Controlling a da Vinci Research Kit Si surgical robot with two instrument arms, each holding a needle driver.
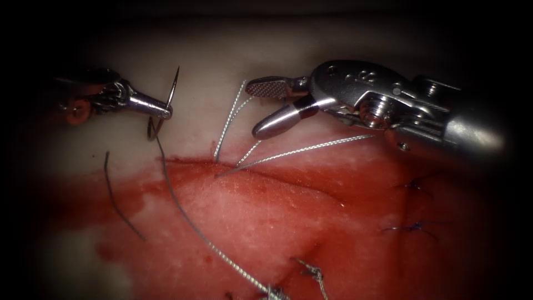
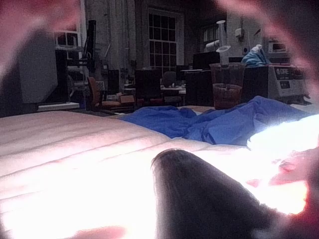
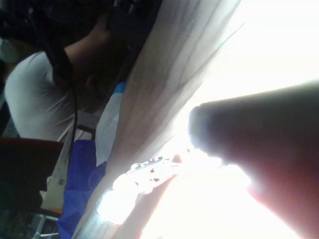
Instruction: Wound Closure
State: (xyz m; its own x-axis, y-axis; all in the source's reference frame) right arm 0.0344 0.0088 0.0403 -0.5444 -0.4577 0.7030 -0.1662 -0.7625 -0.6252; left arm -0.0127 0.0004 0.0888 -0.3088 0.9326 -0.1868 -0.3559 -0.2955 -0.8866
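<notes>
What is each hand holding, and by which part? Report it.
The left hand grips the needle on its curve, clear of the tissue, left of the cut. The right hand is open, holding nothing, beside the thread.

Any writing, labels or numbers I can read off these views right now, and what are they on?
No text reads for certain.
Grey machine behind the blue cloth, left wrist view: pale letters on its front, too blurred to read.
Right pincer, open and holding nothing: no marks on its metal.
Left pincer, shut on the needle at mid-curve, clear of the tissue: no marks.
</notes>
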